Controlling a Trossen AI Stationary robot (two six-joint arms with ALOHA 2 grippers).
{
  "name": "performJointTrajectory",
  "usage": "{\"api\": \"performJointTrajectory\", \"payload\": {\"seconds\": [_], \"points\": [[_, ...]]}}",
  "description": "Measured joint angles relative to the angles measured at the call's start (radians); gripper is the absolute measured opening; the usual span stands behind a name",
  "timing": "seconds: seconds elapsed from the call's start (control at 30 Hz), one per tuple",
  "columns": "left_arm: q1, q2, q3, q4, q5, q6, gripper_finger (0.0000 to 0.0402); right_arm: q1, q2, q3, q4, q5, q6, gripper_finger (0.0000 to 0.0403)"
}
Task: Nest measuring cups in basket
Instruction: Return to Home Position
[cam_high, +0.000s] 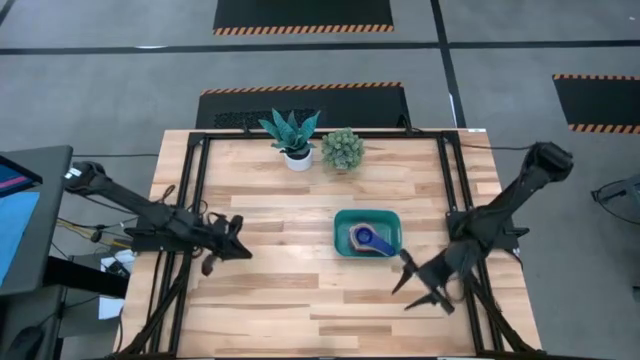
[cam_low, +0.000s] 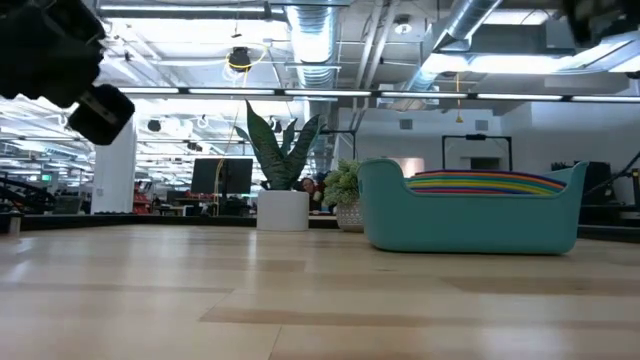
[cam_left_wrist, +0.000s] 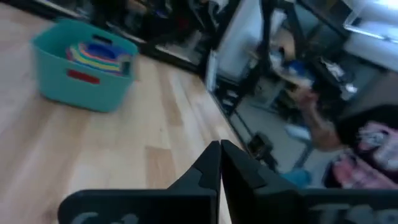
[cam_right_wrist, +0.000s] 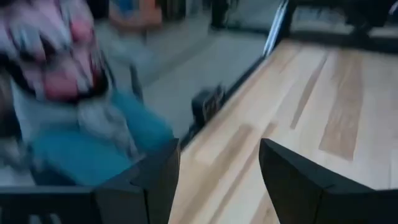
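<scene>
Your measuring cups (cam_high: 372, 240) sit nested in the basket (cam_high: 343, 222) — done. By the table's (cam_high: 270, 305) side edges, left gripper (cam_high: 240, 250) pressed together, right gripper (cam_high: 410, 288) spread, empty — just park.

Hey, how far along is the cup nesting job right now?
Looks essentially done: the measuring cups sit stacked together inside the basket. Nothing is in hand: the left hand is shut and empty over the left of the table, the right hand open and empty, clear of the basket. Likely only parking the arms remains.
</scene>
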Motion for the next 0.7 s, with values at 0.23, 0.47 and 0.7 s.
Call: {"api": "performJointTrajectory", "payload": {"seconds": [0.23,0.47,0.7], "points": [[0.001,-0.26,0.018,-0.171,-0.086,0.071,0.0,-0.028,-0.097,-0.317,0.432,-0.02,0.032,0.0239],[0.002,-0.362,0.018,-0.247,-0.176,0.159,0.0,-0.103,-0.249,-0.443,0.44,-0.132,-0.005,0.0239],[0.002,-0.397,0.018,-0.279,-0.199,0.24,0.0,-0.32,-0.507,-0.444,0.148,-0.291,-0.021,0.0239]]}}
